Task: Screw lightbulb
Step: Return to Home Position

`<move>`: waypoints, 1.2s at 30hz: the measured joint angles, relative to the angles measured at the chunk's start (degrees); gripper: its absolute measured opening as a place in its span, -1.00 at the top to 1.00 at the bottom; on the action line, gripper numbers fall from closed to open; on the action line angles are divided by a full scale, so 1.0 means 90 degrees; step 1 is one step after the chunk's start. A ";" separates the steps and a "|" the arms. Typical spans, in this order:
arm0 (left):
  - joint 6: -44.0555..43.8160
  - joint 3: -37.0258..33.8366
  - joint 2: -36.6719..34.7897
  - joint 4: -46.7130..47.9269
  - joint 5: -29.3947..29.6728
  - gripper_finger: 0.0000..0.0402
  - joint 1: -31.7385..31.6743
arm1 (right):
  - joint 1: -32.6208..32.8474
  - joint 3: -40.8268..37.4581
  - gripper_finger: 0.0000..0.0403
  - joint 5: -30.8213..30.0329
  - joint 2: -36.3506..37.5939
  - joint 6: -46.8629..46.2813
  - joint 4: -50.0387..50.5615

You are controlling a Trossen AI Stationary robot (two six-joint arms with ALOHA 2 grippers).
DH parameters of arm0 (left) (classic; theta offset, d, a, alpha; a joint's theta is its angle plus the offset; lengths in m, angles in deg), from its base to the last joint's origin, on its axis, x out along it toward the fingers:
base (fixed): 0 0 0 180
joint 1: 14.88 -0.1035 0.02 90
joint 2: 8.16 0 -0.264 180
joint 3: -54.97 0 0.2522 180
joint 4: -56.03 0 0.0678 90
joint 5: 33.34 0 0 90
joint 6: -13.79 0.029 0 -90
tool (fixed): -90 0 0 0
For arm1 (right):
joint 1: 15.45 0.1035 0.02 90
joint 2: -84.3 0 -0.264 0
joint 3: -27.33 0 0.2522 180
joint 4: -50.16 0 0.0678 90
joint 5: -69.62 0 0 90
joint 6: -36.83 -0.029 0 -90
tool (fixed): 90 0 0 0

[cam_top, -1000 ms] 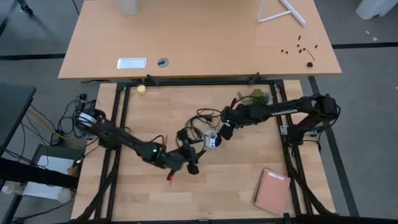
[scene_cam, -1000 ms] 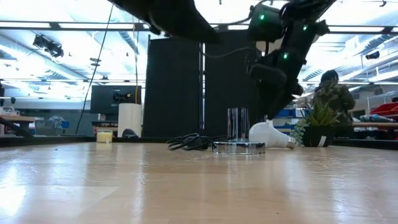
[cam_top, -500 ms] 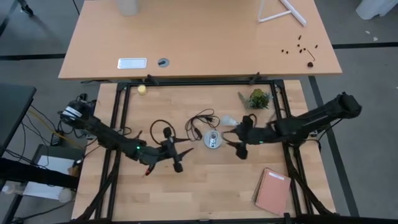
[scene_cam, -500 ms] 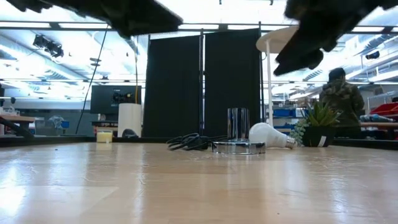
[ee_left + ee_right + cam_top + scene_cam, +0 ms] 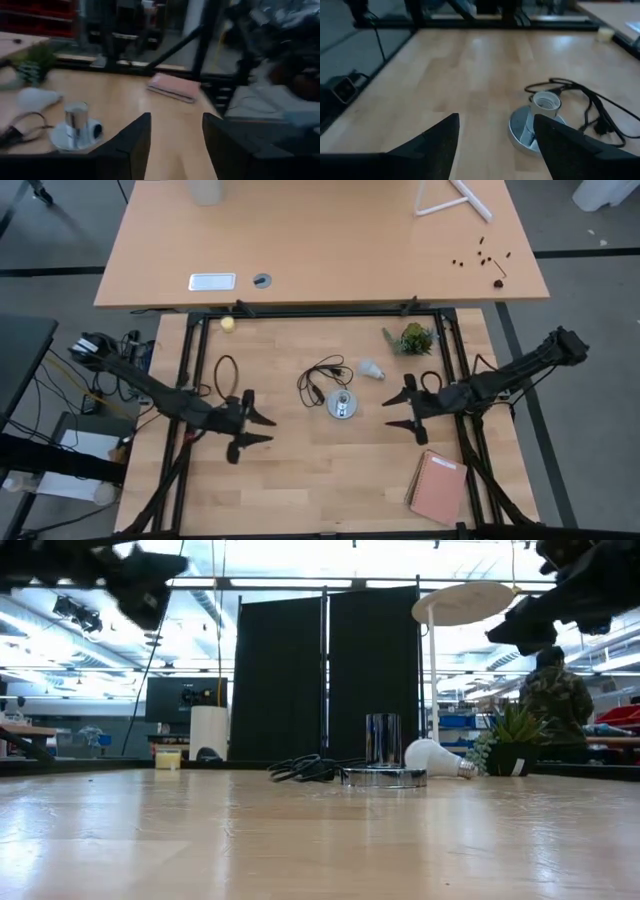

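At mid-counter (image 5: 300, 470), seeing lightbulb (image 5: 372, 369) down on its side just beside socket disc (image 5: 341, 404), on the plant (image 5: 413, 338) side, not threaded in. Reading long axis as crosswise, screw base toward right arm's side. Putting right end effector (image 5: 390, 409) nearer: fingers spread, empty. Left end effector (image 5: 266, 430) likewise spread, empty, well apart. Favouring right arm for pickup.
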 joint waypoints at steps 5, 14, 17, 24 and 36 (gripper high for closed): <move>-0.0147 -0.0927 -0.0490 -0.1183 -0.0295 0.18 0.0035 | 0.0000 -0.0659 -0.26 0.0239 0.0738 0.0105 -0.0670; -0.0148 -0.1865 -0.0592 -0.2723 -0.0656 0.33 0.0036 | 0.0000 -0.1238 -0.18 0.1214 0.1787 0.0038 -0.0790; -0.0147 -0.1991 -0.0590 -0.2835 -0.0660 0.39 0.0034 | 0.0000 -0.1238 -0.16 0.1482 0.1992 0.0040 -0.0522; -0.0131 -0.1991 -0.0590 -0.2789 -0.1063 0.65 0.0036 | -0.0002 -0.1241 -0.14 0.1435 0.2378 -0.0063 0.0202; -0.0132 -0.1993 -0.0585 -0.2394 -0.1472 0.98 0.0036 | -0.0002 -0.1543 -0.13 0.1560 0.3207 -0.0230 0.0790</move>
